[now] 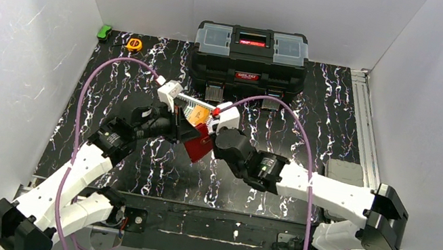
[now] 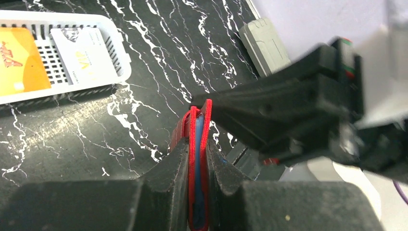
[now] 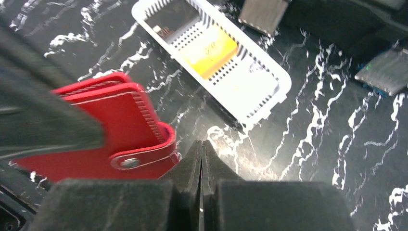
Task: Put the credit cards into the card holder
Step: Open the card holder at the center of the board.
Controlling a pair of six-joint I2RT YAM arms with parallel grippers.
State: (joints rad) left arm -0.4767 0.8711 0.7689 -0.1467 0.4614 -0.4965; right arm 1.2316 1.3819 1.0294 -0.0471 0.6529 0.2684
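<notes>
The red card holder [image 1: 200, 143] is held above the table, and my left gripper [image 2: 197, 147] is shut on it. A light blue credit card [image 2: 198, 159] shows edge-on inside its fold. My right gripper [image 3: 202, 149] is shut with nothing between its fingers. It sits just right of the holder's snap tab [image 3: 139, 161], and its black finger [image 2: 279, 110] lies against the holder's top edge. An orange credit card [image 2: 17, 60] and a pale grey one [image 2: 84, 55] lie in the white mesh basket [image 3: 269, 96] behind the holder.
A big black toolbox [image 1: 250, 51] stands at the back centre. An orange tape measure [image 1: 134, 44] and a green object [image 1: 104, 31] sit at the back left. A grey block [image 1: 342, 172] lies at the table's right edge. White walls enclose three sides.
</notes>
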